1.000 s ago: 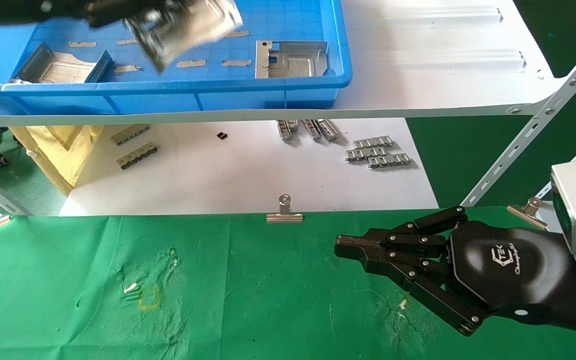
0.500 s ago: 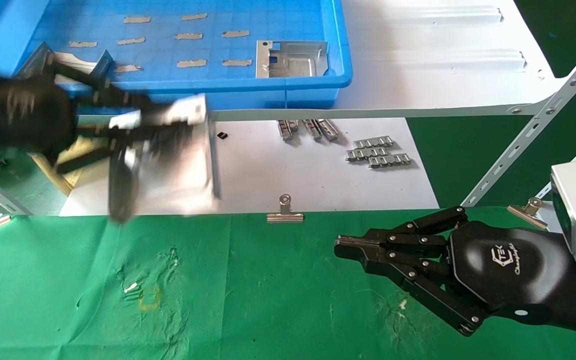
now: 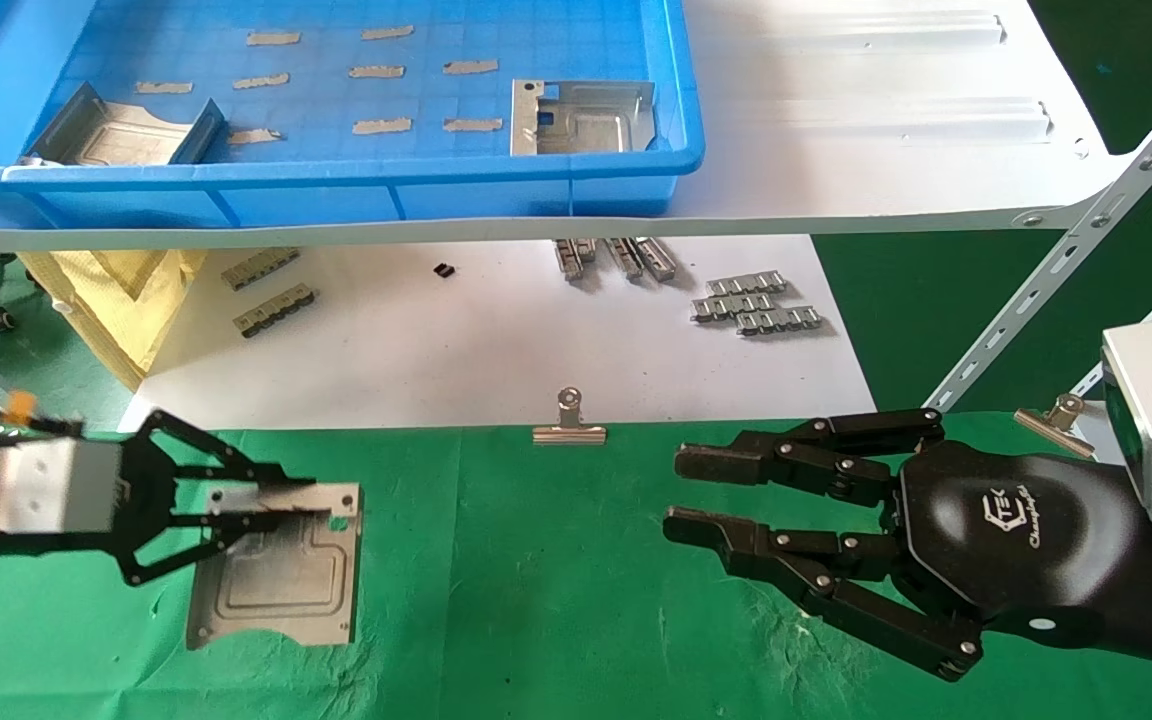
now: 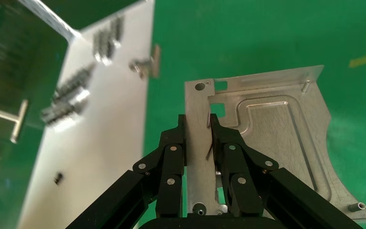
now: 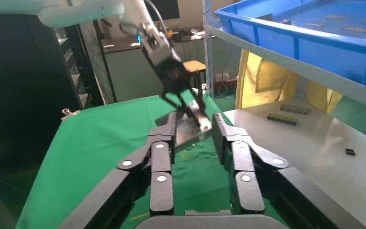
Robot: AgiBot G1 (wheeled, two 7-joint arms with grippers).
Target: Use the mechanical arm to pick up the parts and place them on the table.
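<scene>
My left gripper (image 3: 281,503) is shut on the bent-up edge of a silvery stamped part (image 3: 281,580), low over the green table (image 3: 536,600) at its left side. I cannot tell whether the part touches the cloth. In the left wrist view the jaws (image 4: 198,121) pinch the edge strip and the embossed part (image 4: 276,138) spreads out beside them. My right gripper (image 3: 681,495), the glossy black hand, hovers over the table's right side, open and empty. It also shows in the right wrist view (image 5: 194,126). Two more parts (image 3: 581,118) (image 3: 121,130) lie in the blue bin (image 3: 336,185).
The bin sits on a white shelf panel (image 3: 886,150) whose slanted brace (image 3: 1066,270) comes down at the right. Below it is a white sheet (image 3: 496,340) with small ridged strips (image 3: 756,305). A binder clip (image 3: 569,425) holds the cloth's far edge.
My left gripper has carried the part from above the blue bin down to the left side of the green table. My right gripper's fingers have spread apart.
</scene>
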